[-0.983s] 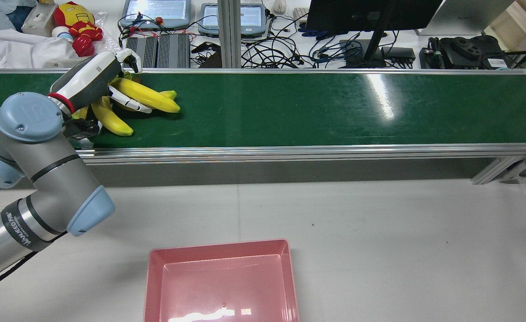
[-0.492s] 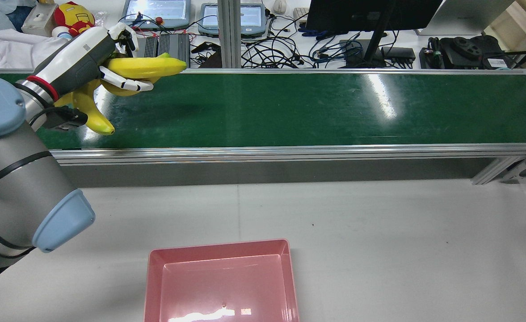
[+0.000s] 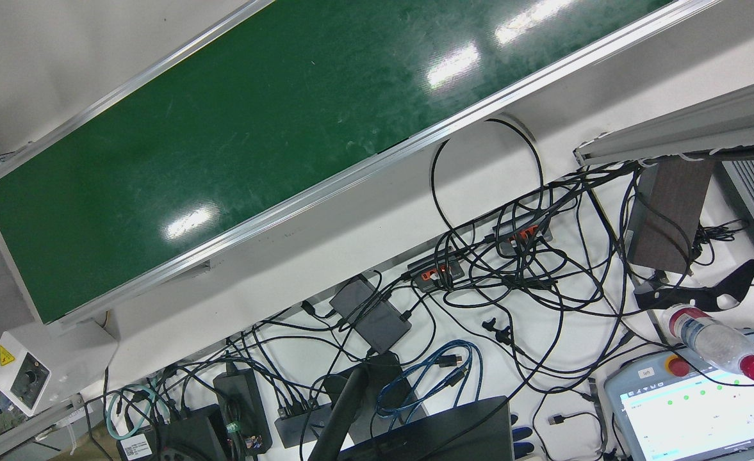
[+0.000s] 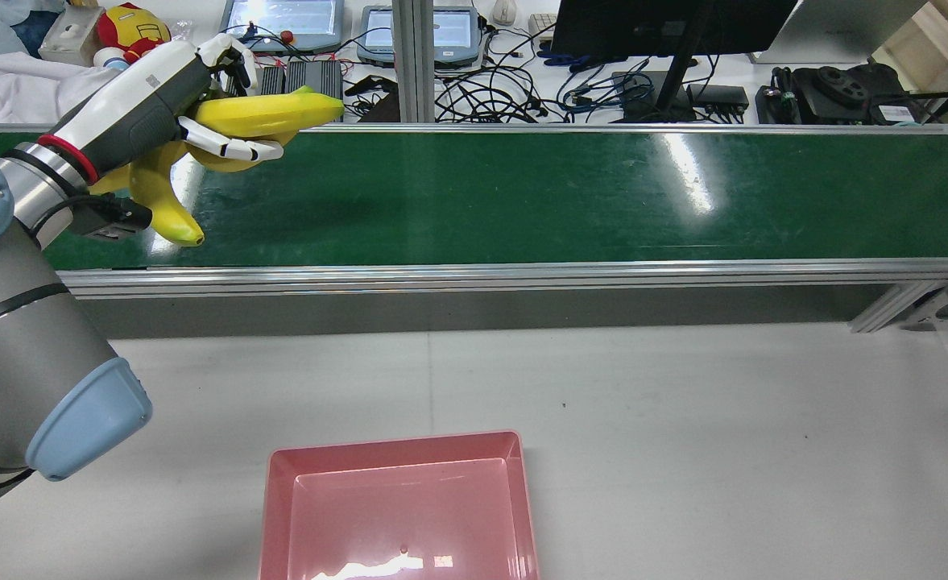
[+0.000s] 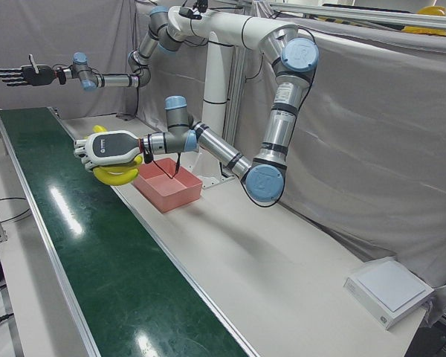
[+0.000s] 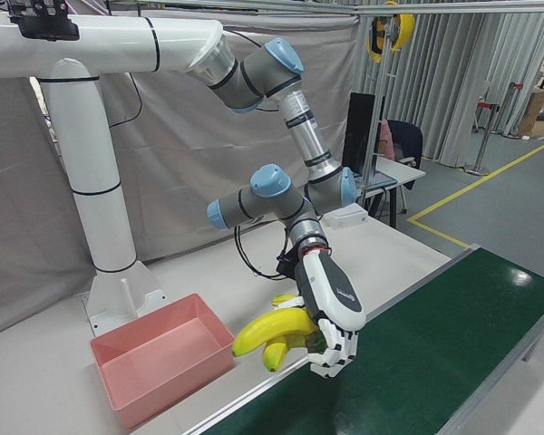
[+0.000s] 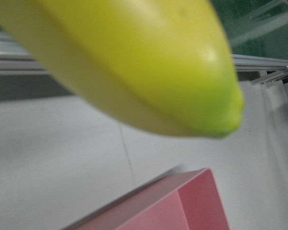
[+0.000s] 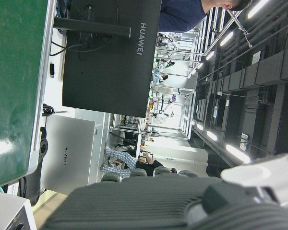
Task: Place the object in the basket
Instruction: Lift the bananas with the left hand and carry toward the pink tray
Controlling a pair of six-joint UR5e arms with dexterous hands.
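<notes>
Left hand: the left hand [image 4: 151,101] is closed around a bunch of bananas [image 4: 224,133], fingers wrapped over the top fruit.
Bananas: the bunch is held in the air over the near end of the green conveyor belt [image 4: 522,197], clear of its surface; one fruit hangs lower than the rest.
Basket: the pink basket [image 4: 397,507] stands empty on the white table [image 4: 683,435], well apart from the bunch.
Carry: the grasp is best kept firm and the bunch level while it is brought across the belt's rail.
Release: the bunch should be lowered inside the rim before the fingers are spread.
Right hand: the right hand [image 5: 18,74] is spread flat, empty, raised beyond the belt's far end.
</notes>
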